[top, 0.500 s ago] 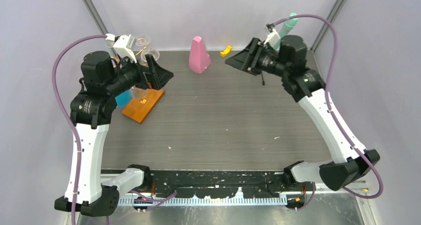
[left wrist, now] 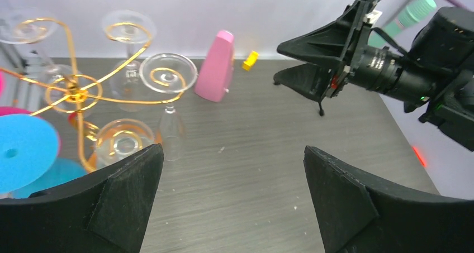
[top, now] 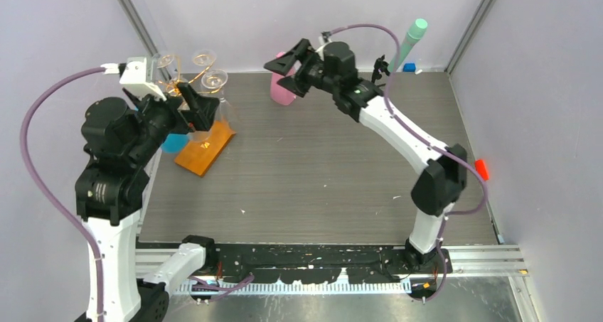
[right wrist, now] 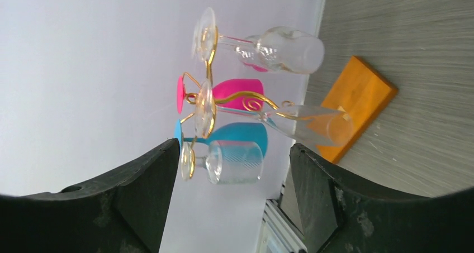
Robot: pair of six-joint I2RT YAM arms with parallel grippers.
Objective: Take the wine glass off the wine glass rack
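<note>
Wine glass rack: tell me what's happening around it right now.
Both arms face the rack at the table's far left, where the glasses hang upside down from its gold wire. The left pincer is open right beside the rack and holds nothing. The right pincer, also open and empty, reaches across above a pink cone, pointing at the rack but well apart from it. No glass is off yet.

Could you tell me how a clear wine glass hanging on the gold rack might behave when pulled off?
The wine glass looks thin, so probably fragile and slippery. It hangs upside down by its foot in a spiral of the rack, so it may swing or snag unless slid outward.
</note>
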